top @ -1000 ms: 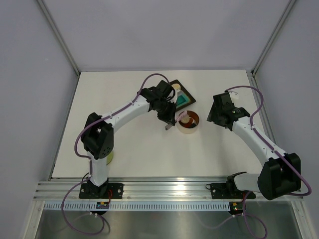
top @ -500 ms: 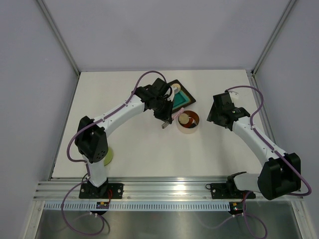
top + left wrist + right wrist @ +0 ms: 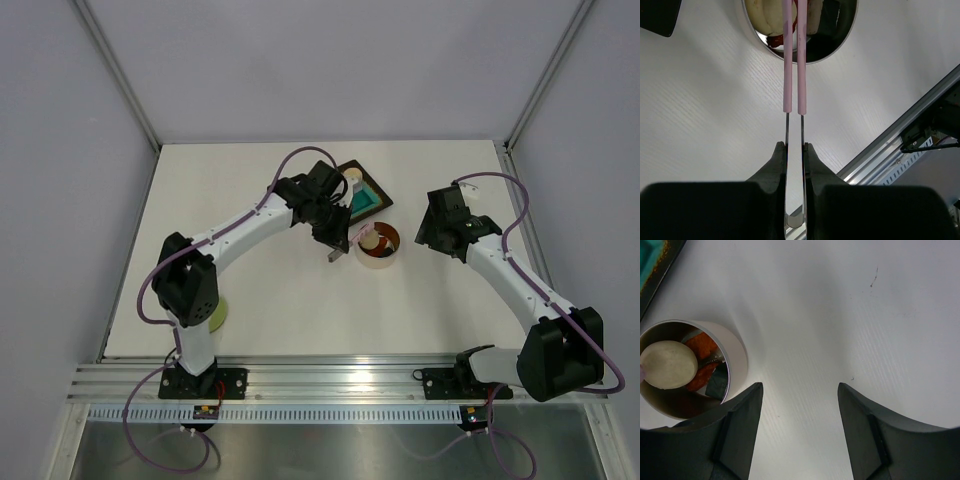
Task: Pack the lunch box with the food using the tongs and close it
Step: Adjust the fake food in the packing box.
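The tongs [image 3: 794,75] are gripped in the closed left hand [image 3: 794,150], tips pointed right over the tin [image 3: 838,47]; the right hand [image 3: 799,386] is open, empty.

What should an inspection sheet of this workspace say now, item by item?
Surface: white table, no spill seen.
Job's things: tin open, upright, with food inside, a beige piece and red-orange bits; tongs reach over the tin's mouth; lid lies off the tin, by the left arm's base.
Clutter: teal tray behind the tin; else nothing seen.
Hands: left hand shut on the tongs; right hand open, empty, beside the tin.
Cables: purple cables loop along both arms, clear of the tin.
Surroundings: pale walls, metal rail at the near edge.
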Robot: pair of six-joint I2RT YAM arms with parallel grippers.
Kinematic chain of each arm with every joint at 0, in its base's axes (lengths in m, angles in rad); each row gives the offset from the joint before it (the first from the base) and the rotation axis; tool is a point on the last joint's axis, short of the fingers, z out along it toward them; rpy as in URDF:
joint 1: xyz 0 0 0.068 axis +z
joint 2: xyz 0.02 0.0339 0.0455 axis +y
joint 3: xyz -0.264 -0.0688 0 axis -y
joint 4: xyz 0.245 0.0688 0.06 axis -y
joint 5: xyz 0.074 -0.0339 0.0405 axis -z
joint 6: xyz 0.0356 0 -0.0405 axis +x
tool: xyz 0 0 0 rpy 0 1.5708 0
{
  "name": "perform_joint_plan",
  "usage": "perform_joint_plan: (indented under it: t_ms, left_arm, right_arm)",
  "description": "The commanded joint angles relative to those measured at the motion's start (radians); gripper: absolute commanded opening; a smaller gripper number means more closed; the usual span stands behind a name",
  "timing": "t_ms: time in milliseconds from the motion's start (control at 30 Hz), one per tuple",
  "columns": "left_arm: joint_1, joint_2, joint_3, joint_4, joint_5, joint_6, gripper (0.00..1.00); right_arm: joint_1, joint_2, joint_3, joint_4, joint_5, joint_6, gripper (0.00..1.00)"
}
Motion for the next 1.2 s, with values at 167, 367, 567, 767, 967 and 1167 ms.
perform_joint_plan:
  t_ms: [167,367,567,767,967,1167]
  left_arm:
    - [-0.005,0.071,-0.014,0.051,-0.016,-0.005,0.00]
    - [-0.009,0.065,0.027,0.019,-0.022,0.012,0.00]
    - [-0.011,0.016,0.104,-0.029,-0.040,0.035,0.00]
    - [-0.002,-0.007,0.207,-0.073,-0.071,0.063,0.00]
    - [0.037,0.016,0.250,-0.091,-0.074,0.080,0.00]
    - [0.075,0.062,0.304,-0.144,-0.278,0.140,0.00]
  right_arm:
    - [-0.009,-0.024,-0.006,0.012,0.018,0.011,0.69]
    - [-0.007,-0.023,-0.008,0.015,0.012,0.014,0.69]
    - [-0.009,-0.021,0.002,0.013,0.015,0.009,0.69]
    - [-0.009,-0.019,0.003,0.013,0.018,0.009,0.69]
    - [-0.009,-0.021,0.009,0.010,0.023,0.005,0.69]
    - [-0.009,-0.016,0.018,0.006,0.024,0.000,0.69]
